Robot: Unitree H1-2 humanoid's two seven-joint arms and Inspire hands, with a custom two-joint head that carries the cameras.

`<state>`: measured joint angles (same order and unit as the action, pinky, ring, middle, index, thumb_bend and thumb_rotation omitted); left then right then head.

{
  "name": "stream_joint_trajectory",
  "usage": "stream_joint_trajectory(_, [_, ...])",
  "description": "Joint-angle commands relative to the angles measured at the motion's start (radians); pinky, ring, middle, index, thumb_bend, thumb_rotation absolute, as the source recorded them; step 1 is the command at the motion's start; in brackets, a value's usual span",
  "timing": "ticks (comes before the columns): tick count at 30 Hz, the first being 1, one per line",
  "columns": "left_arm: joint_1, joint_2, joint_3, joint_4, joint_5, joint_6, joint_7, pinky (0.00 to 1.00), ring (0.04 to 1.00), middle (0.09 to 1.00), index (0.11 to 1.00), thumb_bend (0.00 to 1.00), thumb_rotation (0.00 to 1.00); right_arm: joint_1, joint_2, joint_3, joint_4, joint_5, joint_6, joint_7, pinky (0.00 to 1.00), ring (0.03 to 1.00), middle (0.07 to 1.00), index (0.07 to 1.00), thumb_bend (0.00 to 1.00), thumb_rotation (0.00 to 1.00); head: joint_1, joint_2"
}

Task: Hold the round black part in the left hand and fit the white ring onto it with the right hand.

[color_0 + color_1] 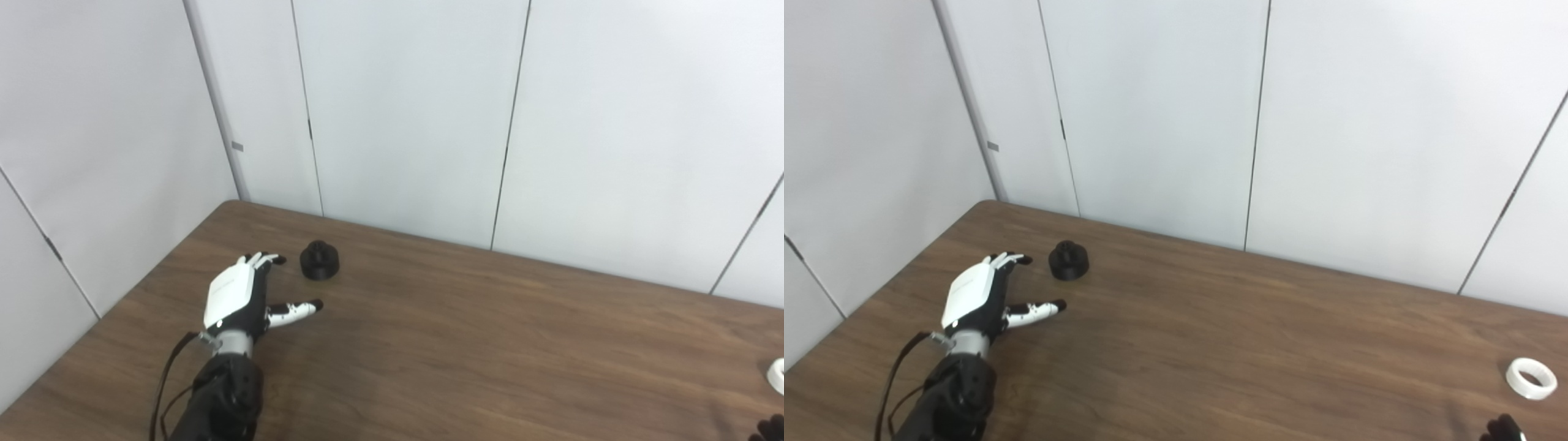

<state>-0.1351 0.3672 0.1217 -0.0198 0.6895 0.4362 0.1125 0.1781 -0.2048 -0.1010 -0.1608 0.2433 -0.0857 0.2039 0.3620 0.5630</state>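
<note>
The round black part (319, 260) stands on the brown table (465, 343) near its far left corner. My left hand (242, 294) hovers just left of and nearer than the part, open, thumb stretched toward the right, holding nothing and apart from the part. The white ring (1530, 378) lies flat on the table at the far right. Only dark fingertips of my right hand (1502, 428) show at the bottom right corner, a little nearer than the ring; whether it is open or shut is hidden.
White wall panels (404, 110) rise directly behind the table's far edge and along its left side. A black cable (162, 380) loops beside my left forearm.
</note>
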Motion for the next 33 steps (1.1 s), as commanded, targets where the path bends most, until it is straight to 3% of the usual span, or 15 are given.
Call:
stream_joint_trajectory(1, [-0.057, 0.037, -0.002, 0.024, 0.017, -0.015, 0.041, 1.00, 0.980, 0.927, 0.822, 0.93, 0.42, 0.019, 0.005, 0.006, 0.027, 0.007, -0.011, 0.008, 1.00, 1.000, 1.000, 1.000, 0.65, 1.00, -0.001, 0.001])
stream_joint_trajectory(13, [-0.197, 0.054, -0.041, 0.249, -0.016, -0.020, 0.072, 1.00, 0.979, 0.928, 0.829, 0.92, 0.44, 0.028, -0.006, -0.002, 0.015, 0.016, -0.010, 0.012, 1.00, 1.000, 1.000, 1.000, 0.60, 1.00, -0.012, 0.007])
stream_joint_trajectory(33, [-0.332, 0.061, -0.086, 0.409, -0.085, -0.013, 0.091, 1.00, 0.978, 0.924, 0.810, 0.88, 0.35, 0.047, -0.017, -0.004, 0.002, 0.016, -0.010, 0.016, 1.00, 1.000, 1.000, 1.000, 0.61, 1.00, -0.028, 0.019])
